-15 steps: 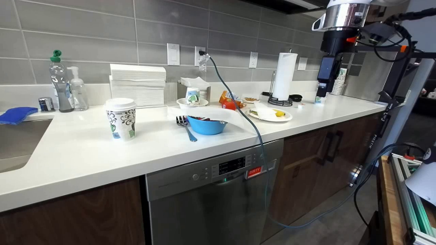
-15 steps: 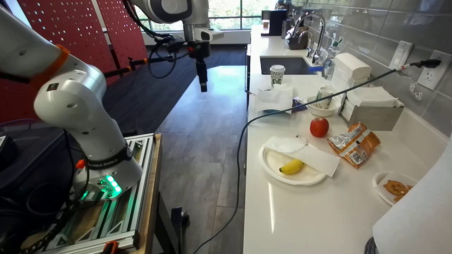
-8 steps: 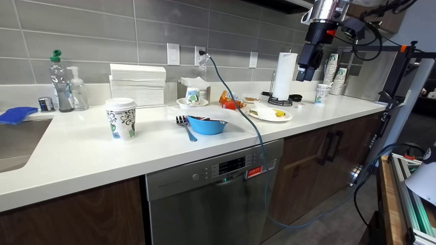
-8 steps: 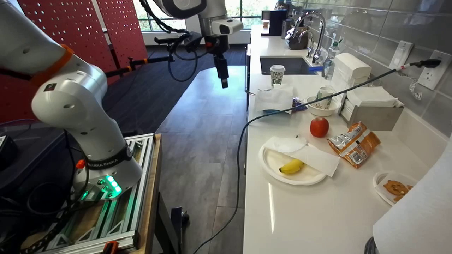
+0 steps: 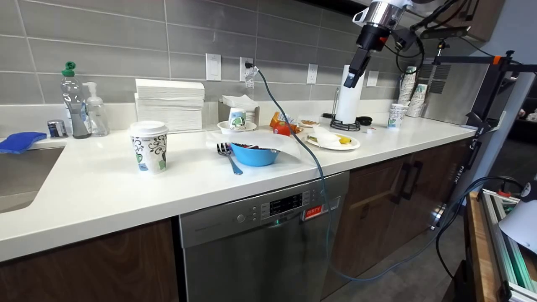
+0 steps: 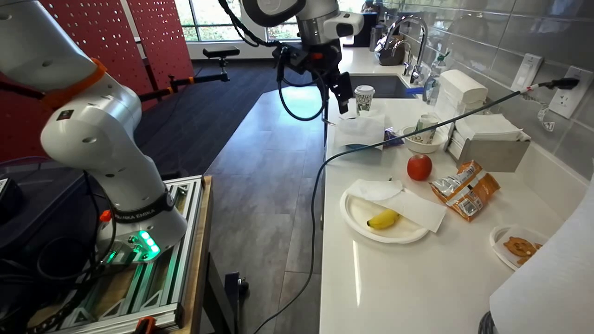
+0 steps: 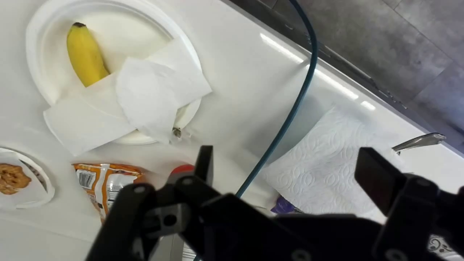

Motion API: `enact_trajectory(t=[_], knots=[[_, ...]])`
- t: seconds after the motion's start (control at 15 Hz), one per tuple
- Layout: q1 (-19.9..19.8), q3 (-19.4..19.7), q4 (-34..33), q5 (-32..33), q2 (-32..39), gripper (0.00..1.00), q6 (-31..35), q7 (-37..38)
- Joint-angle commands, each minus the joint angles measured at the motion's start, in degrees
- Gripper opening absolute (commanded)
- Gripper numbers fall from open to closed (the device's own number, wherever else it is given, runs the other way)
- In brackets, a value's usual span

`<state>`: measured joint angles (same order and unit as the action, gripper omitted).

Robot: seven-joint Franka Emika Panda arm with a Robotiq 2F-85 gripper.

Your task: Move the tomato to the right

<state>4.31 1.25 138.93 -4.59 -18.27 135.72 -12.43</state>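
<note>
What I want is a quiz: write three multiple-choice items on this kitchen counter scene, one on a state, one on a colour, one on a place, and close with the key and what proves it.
1. How does the gripper stand?
A. Fully shut
B. Open
C. Out of view in every picture

2. What colour is the bowl beside the fork?
A. Blue
B. Red
C. Yellow

3. Where is the tomato?
A. Inside that bowl
B. In the gripper
C. On the counter, near the orange snack bag

Key:
1 B: in the wrist view its fingers stand wide apart.
2 A: its outer wall shows blue in an exterior view.
3 C: an exterior view shows it resting on the white surface, with the bag close by.
</note>
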Motion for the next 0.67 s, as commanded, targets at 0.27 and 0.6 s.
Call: enact_trajectory(t=[0.27,0.6], knots=[[0.02,-0.40,-0.11,0.03,-0.23,1.00,-0.17,0.15],[0.34,-0.22,-2.44,-0.36,4.38,1.00,4.42,-1.12]])
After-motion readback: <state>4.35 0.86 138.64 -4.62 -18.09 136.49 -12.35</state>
